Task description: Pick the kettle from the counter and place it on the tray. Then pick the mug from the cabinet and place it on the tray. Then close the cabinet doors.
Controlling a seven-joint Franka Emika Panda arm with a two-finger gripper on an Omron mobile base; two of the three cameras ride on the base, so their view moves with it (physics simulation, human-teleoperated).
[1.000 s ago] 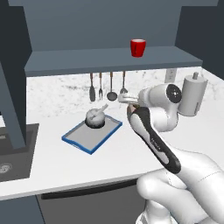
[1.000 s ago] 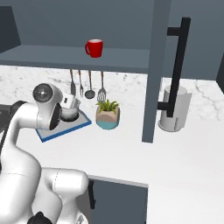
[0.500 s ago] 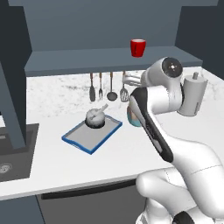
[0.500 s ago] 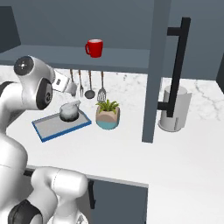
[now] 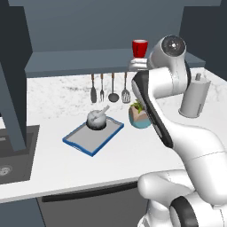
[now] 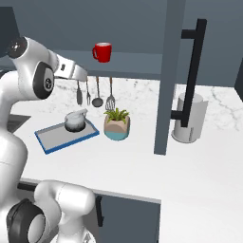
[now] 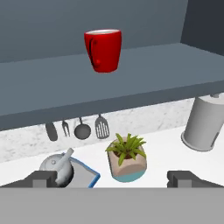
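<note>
Kettle parked, now heading up for the mug

Risen from low over the tray (image 5: 91, 141) a second ago to shelf height, pincer (image 6: 80, 72) spread wide and carrying nothing; kettle (image 5: 98, 119) left sitting on the tray's back corner on the tabletop (image 5: 111, 155), so step one looks done and the mug run is on; red mug (image 7: 103, 50) upright on the cabinet (image 5: 80, 60) shelf, white inside, handle turned to the left in the hand view, well apart from the fingertips (image 7: 41, 178) for now; plant pot (image 7: 127, 159) right below, just beside the tray; both cabinet doors (image 6: 164, 76) swung open, probably last on the list.
</note>
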